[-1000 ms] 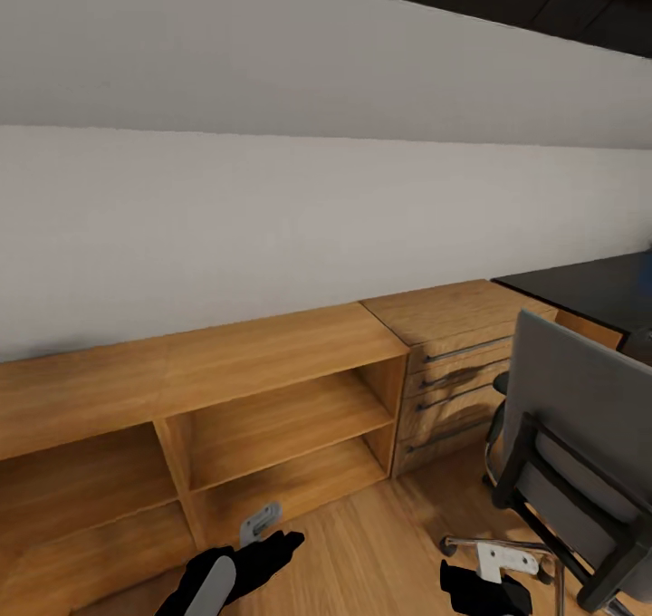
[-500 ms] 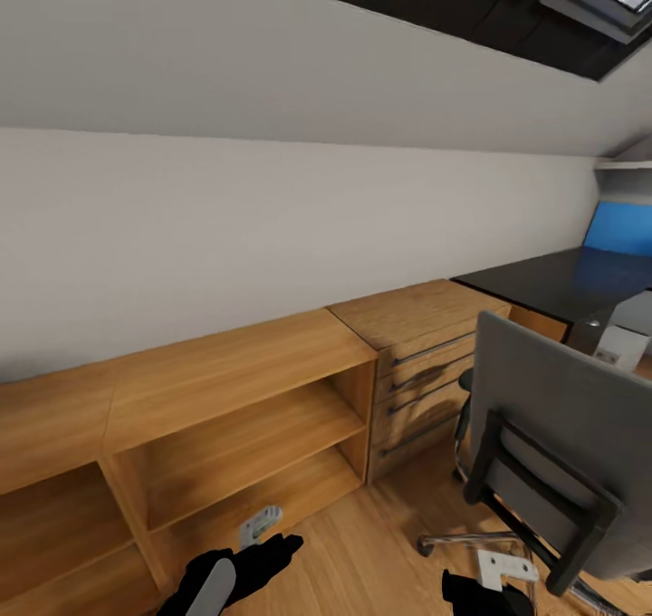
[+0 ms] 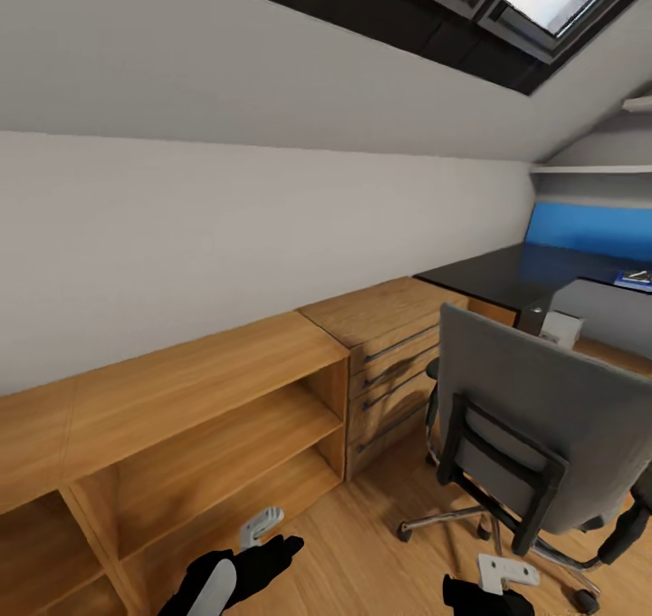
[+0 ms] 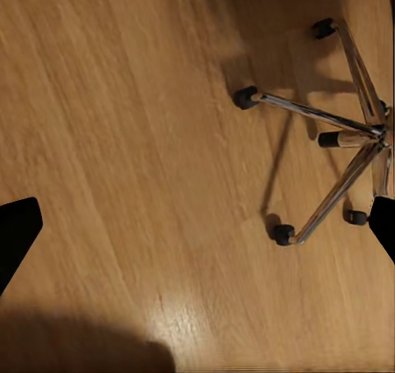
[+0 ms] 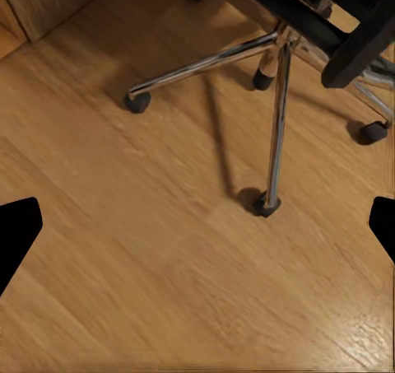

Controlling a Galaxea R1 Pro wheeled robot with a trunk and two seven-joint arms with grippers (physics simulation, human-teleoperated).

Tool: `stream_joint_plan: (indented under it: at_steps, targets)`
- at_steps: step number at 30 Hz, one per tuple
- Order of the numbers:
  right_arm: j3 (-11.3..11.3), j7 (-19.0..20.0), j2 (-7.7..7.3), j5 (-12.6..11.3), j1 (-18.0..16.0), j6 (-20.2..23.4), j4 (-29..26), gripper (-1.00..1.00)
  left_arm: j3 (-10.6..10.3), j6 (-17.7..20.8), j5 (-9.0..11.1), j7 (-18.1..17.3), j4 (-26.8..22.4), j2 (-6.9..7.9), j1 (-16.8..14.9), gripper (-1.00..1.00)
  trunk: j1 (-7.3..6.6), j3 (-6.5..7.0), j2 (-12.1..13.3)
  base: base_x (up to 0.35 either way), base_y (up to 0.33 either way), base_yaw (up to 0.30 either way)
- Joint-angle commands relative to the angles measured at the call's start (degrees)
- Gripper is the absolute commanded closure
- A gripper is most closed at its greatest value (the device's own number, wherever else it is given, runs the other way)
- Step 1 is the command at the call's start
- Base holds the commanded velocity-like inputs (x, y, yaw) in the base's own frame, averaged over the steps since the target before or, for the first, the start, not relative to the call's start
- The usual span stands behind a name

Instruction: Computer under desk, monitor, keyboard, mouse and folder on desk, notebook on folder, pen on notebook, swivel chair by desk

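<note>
The grey swivel chair (image 3: pixel 534 399) stands on the wood floor at the right with its back toward me. Its chrome star base shows in the left wrist view (image 4: pixel 350 138) and the right wrist view (image 5: pixel 276 56). Beyond it the glossy black desk (image 3: pixel 503 276) runs along the wall. A light grey box, apparently the computer (image 3: pixel 598 312), sits beneath the desk. My left gripper (image 3: pixel 264 539) (image 4: pixel 197 233) and right gripper (image 3: pixel 503 575) (image 5: pixel 197 229) hang low over the floor, both open and holding nothing. The seat is hidden behind the backrest.
A low light-wood open shelf unit (image 3: pixel 208 408) and a matching drawer chest (image 3: pixel 389 344) line the white wall on the left. A long blue panel (image 3: pixel 589 231) backs the desk. A small blue item (image 3: pixel 634 278) lies on the desk at the right edge. A skylight (image 3: pixel 507 0) sits in the sloped ceiling.
The camera has turned right, so the whole picture shifted left, bringing more of the desk, the blue panel and the skylight into view. Both arms hold the same pose.
</note>
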Motion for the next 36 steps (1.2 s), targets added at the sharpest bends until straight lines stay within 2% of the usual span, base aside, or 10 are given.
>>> stream_joint_plan:
  at_steps: [1,9,13,17,24,25,26,31,33,36]
  targets:
    - [0.1,-0.5,-0.04,-0.4,0.0,0.1,-0.1,-1.0,-0.1,0.1,0.6,0.5,-0.1,0.01,0.0,-1.0,0.0,-0.02,0.0,-0.005,0.045,-0.288]
    - [0.1,-0.5,0.01,-0.4,0.0,0.1,-0.1,-1.0,0.6,0.2,1.2,0.6,-0.1,-0.03,-0.1,-1.0,0.0,0.17,0.0,-0.002,0.017,-0.252]
    - [0.1,-0.5,0.02,-0.4,0.0,0.1,-0.1,-1.0,1.8,0.3,3.1,0.6,-0.4,0.01,-0.2,-1.0,0.0,0.19,0.0,0.0,0.003,-0.075]
    - [0.1,-0.5,0.02,-0.4,0.0,0.1,-0.1,-1.0,2.9,0.7,5.9,0.4,-0.8,0.09,-0.2,-1.0,0.88,-0.52,-1.6,0.0,0.001,-0.038]
    - [0.1,-0.1,-0.1,-0.4,0.0,0.1,0.6,-1.0,3.3,1.0,7.2,0.7,-1.0,0.15,-0.3,-1.0,2.42,-1.77,-4.4,0.0,0.0,-0.055]
    - [0.1,0.4,-0.13,-0.3,0.0,0.1,1.0,-1.0,3.3,1.0,7.1,0.8,-1.0,0.14,-0.3,-1.0,2.64,-1.95,-4.8,0.0,0.0,-0.021]
    - [-0.1,3.7,-0.43,-0.2,-0.1,0.0,2.6,-1.0,3.3,1.1,7.0,1.1,-1.0,0.09,-0.4,-1.0,2.86,-2.13,-5.2,0.0,0.0,-0.011]
    - [-0.4,10.5,-0.45,0.2,-0.1,-1.4,4.5,-1.0,3.1,1.1,6.8,1.5,-1.0,-0.12,-0.5,-1.0,3.96,-3.03,-7.2,0.0,0.0,-0.007]
    - [-0.4,11.8,-0.26,0.5,-0.1,-2.9,4.7,-1.0,3.1,1.2,6.7,1.6,-0.8,-0.04,-0.7,-1.0,4.39,-3.38,-8.0,0.0,0.0,-0.012]
    - [-0.3,9.8,-0.1,0.8,-0.1,-3.9,4.8,-1.0,3.1,1.3,6.7,1.5,-0.6,0.12,-1.8,-1.0,5.05,-3.89,-9.2,0.0,0.0,-0.1]
